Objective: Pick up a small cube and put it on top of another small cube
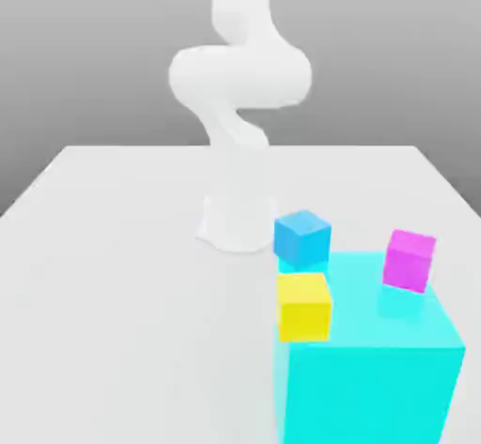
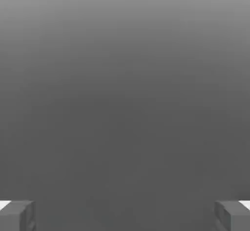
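Note:
The small magenta-pink cube sits over the top face of the large cyan cube, towards the exterior view's right. A small blue cube stands by the cyan cube's far left corner. A small yellow cube is at its left edge, nearer the camera. In the hand view my gripper is open, its two grey fingertips far apart with nothing between them and only plain grey background ahead.
The arm's white base stands on the white table just behind the blue cube, and its links rise out of the top of the exterior view. The cubes cluster on the table's near right side.

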Controlling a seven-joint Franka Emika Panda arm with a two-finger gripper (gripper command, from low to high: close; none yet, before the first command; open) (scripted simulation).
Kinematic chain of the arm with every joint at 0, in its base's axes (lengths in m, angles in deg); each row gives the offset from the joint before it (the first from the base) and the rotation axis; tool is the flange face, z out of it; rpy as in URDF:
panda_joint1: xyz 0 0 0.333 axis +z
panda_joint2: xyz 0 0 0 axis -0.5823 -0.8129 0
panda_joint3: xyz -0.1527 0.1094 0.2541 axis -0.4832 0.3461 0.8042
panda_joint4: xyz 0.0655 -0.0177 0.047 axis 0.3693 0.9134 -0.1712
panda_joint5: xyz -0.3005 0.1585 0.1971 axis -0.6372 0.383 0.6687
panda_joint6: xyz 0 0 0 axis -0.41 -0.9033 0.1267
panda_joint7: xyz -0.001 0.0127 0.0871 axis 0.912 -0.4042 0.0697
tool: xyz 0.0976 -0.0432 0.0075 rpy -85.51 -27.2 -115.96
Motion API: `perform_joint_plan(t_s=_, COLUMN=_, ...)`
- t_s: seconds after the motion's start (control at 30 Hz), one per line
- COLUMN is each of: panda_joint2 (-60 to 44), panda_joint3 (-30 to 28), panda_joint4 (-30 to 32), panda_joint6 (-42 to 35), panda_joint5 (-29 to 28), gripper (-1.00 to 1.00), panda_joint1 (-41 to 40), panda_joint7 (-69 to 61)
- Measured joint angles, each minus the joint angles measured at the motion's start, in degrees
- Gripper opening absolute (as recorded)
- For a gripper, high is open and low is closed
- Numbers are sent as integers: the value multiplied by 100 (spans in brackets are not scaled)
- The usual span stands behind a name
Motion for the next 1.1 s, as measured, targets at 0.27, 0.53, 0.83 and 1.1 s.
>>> perform_joint_plan(t_s=0.27, panda_joint2=-1696, panda_joint3=172, panda_joint4=-415, panda_joint6=257, panda_joint5=116, gripper=0, panda_joint1=494, panda_joint7=-557)
perform_joint_plan(t_s=0.53, panda_joint2=-3357, panda_joint3=482, panda_joint4=-821, panda_joint6=506, panda_joint5=82, gripper=0, panda_joint1=879, panda_joint7=-995)
perform_joint_plan(t_s=0.83, panda_joint2=-5240, panda_joint3=751, panda_joint4=-1277, panda_joint6=790, panda_joint5=-269, gripper=0, panda_joint1=1415, panda_joint7=-1283)
perform_joint_plan(t_s=1.1, panda_joint2=-6926, panda_joint3=882, panda_joint4=-1690, panda_joint6=1029, panda_joint5=-758, gripper=0, panda_joint1=1939, panda_joint7=-1424)
